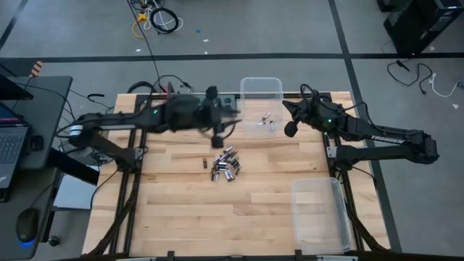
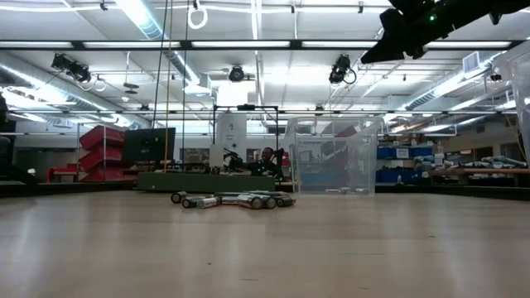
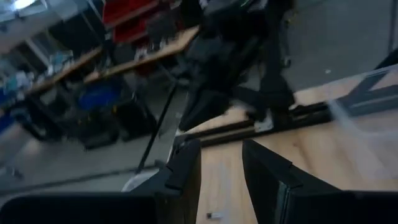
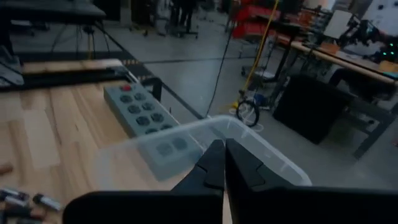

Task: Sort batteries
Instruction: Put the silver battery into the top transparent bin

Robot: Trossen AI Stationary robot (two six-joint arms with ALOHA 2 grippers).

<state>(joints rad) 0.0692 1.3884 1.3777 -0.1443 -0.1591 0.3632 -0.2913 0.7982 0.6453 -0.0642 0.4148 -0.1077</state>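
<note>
Batteries (image 1: 225,165) clustered mid-table, a couple more inside the clear bin (image 1: 262,88) at 12 o'clock; left gripper (image 1: 217,139) high up near the pile, fingers narrowly apart and empty (blurred), right gripper (image 1: 290,130) closed, empty, beside bin.

Two clear bins (image 1: 262,93) (image 1: 320,214), power strip (image 4: 142,113) — laptop (image 1: 10,145), perhaps
</note>
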